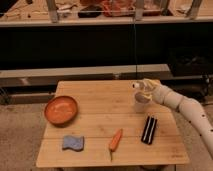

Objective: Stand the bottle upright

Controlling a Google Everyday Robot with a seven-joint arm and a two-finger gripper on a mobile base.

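Near the right edge of the table (100, 100), toward the back corner, our gripper (143, 91) hung at the top of the bottle (141, 104), seemingly upright; whether it held the bottle we could not tell. A skewed release could have toppled it.

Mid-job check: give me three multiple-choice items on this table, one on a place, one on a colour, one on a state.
1. The gripper is: A at the bottle, far right part of the table; B at the near left corner; C below the tabletop.
2. The bowl is: A blue; B black; C orange.
3. The carrot: A lies flat; B stands on end; C sits in the bowl.
Answers: 1 A, the arm ends over the bottle; 2 C, orange rim and inside; 3 A, it lies along the wood.
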